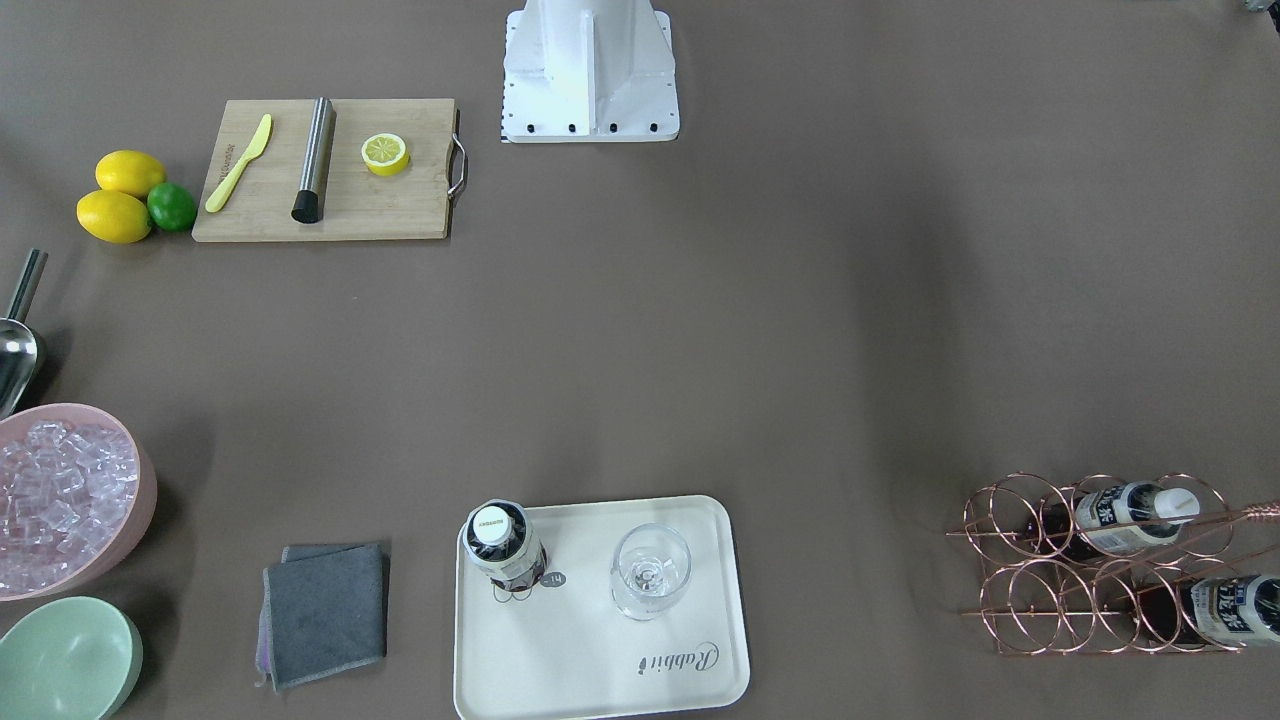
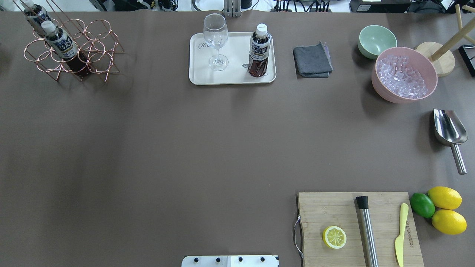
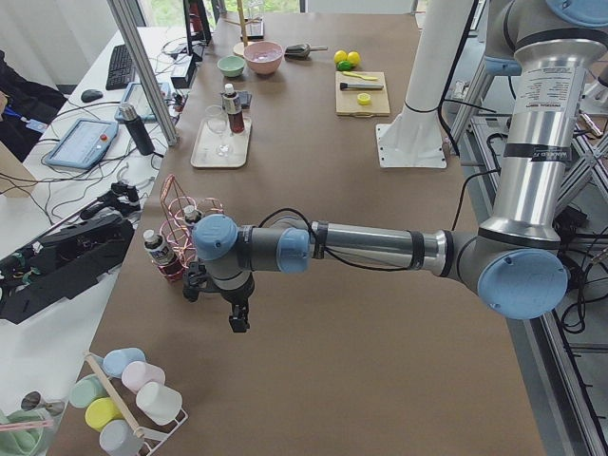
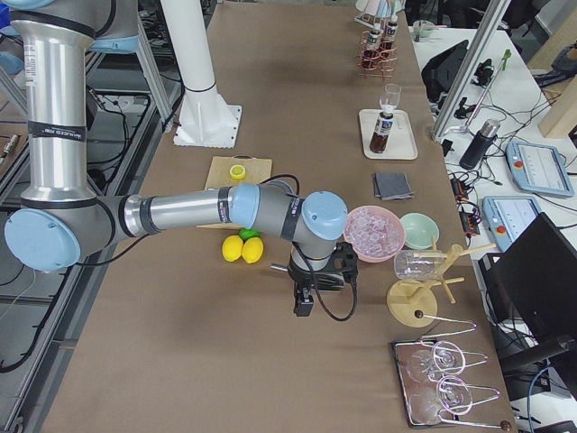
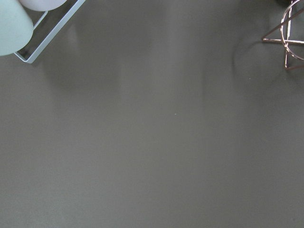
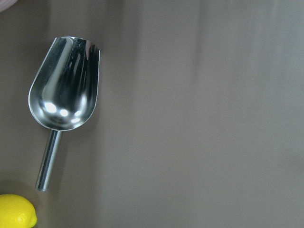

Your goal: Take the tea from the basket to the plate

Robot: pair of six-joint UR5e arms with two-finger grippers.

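Note:
One tea bottle (image 2: 259,52) stands upright on the cream plate (image 2: 232,77), beside a stemmed glass (image 2: 216,37); it also shows in the front view (image 1: 505,545). Two more tea bottles (image 2: 61,40) lean in the copper wire basket (image 2: 94,48) at the table's far left. My left gripper (image 3: 237,318) hangs over bare table just short of the basket (image 3: 176,204); I cannot tell if it is open or shut. My right gripper (image 4: 304,302) hangs near the lemons (image 4: 243,250) and ice bowl; I cannot tell its state either.
A pink bowl of ice (image 2: 404,78), a green bowl (image 2: 376,40), a grey cloth (image 2: 312,59) and a metal scoop (image 2: 449,128) lie on the right. A cutting board (image 2: 382,207) holds a half lemon, a steel rod and a knife. A cup rack (image 3: 128,399) stands near the left arm.

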